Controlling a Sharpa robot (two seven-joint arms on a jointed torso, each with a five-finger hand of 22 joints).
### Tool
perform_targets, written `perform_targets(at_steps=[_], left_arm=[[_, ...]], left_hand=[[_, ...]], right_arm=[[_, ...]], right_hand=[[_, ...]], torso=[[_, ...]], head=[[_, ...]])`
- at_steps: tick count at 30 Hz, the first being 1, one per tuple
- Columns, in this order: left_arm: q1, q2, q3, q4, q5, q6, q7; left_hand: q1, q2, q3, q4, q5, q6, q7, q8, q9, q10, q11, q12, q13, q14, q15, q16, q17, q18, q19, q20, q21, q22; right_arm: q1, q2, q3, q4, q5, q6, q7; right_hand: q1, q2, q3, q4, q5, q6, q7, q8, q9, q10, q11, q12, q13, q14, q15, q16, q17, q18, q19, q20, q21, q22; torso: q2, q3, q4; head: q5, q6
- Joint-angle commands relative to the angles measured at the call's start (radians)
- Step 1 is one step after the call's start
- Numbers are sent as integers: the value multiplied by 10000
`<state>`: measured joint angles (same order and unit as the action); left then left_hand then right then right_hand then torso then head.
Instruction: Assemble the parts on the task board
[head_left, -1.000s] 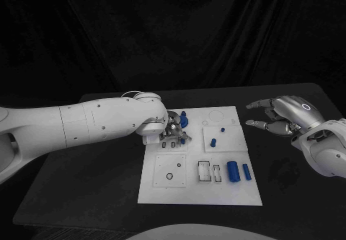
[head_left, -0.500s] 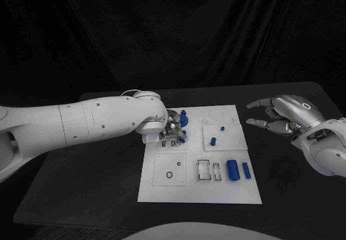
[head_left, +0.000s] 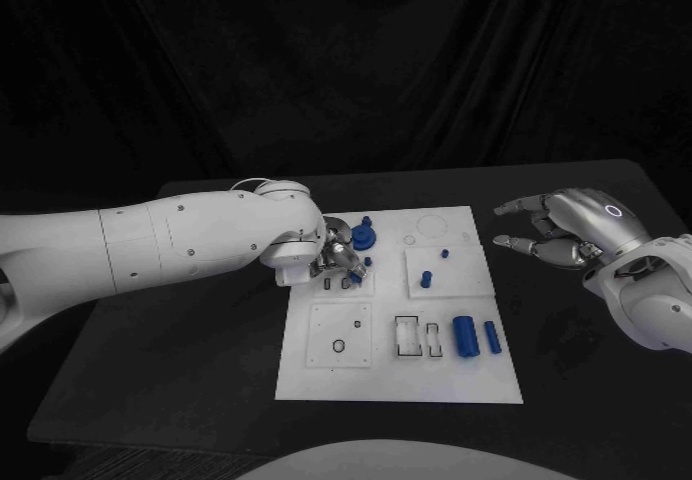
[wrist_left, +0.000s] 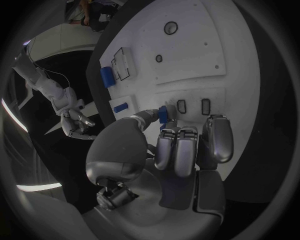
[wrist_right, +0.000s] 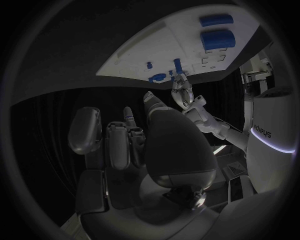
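The left hand (head_left: 338, 258) is positioned over the far-left section of the task board (head_left: 400, 385), directly above two small slots (head_left: 338, 284). In the left wrist view, the thumb and a finger pinch a small blue part (wrist_left: 163, 114) just beside those slots, while the other fingers (wrist_left: 185, 150) lie pressed together and curled forward. This posture suggests the part is being aligned for insertion into one of the slots.

The remaining parts are on the board. A blue disc-shaped part (head_left: 365, 239) is just beyond the left hand. Two small blue pegs (head_left: 428, 279) stand on the square plate in the middle. A blue cylinder (head_left: 466, 337) and a thinner blue pin (head_left: 493, 338) lie side by side at the near-right section, next to outlined rectangular recesses (head_left: 408, 338).

The right hand (head_left: 555, 235) hovers off the board's right edge, holding nothing, fingers apart and loosely curved. It appears to be parked clear of the working hand.
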<state>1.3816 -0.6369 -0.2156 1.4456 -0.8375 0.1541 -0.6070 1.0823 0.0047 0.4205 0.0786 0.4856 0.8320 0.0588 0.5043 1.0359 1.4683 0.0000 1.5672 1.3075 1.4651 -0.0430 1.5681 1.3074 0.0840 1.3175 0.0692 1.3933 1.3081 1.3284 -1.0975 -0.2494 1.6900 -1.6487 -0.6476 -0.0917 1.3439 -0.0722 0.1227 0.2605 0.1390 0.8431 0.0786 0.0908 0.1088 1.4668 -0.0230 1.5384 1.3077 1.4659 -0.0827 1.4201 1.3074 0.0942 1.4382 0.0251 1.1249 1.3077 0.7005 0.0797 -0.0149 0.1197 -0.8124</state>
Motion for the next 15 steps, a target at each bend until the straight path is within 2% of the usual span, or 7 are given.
perform_targets(at_steps=[1,11,15], left_arm=[[-9,-153,8,195,17,-277,-4],[-8,-612,7,618,17,-578,-315],[-9,-710,6,676,17,-634,-399]], left_hand=[[-117,-1,683,-591,50,142,-19,-33,23,1025,-73,36,2633,1057,-74,27,2634,-50,28,-57,-38,126],[-421,-32,864,-520,-72,282,-33,-123,54,1025,-87,36,2633,1057,-90,27,2634,-49,41,-74,-67,140],[-557,-51,895,-473,-223,283,-33,-197,65,1025,-86,36,2633,1057,-91,27,2634,-46,34,-77,-89,137]], right_arm=[[-41,-18,6,8,-68,47,-227],[-59,-18,6,14,-68,111,-237],[-62,-18,6,20,-68,124,-238]], right_hand=[[32,54,-8,-70,47,77,19,-41,-12,716,72,-36,2190,751,49,-30,1281,-116,-8,85,-46,1538],[26,77,-5,-65,71,94,21,-44,-13,703,74,-51,2173,749,50,-39,1273,-111,-17,86,-76,1530],[26,77,-5,-65,71,94,21,-44,-13,703,74,-51,2173,749,50,-39,1273,-111,-17,86,-76,1530]], torso=[[-3,7,6],[14,17,9],[14,35,33]], head=[[21,-4],[140,-22],[140,-38]])
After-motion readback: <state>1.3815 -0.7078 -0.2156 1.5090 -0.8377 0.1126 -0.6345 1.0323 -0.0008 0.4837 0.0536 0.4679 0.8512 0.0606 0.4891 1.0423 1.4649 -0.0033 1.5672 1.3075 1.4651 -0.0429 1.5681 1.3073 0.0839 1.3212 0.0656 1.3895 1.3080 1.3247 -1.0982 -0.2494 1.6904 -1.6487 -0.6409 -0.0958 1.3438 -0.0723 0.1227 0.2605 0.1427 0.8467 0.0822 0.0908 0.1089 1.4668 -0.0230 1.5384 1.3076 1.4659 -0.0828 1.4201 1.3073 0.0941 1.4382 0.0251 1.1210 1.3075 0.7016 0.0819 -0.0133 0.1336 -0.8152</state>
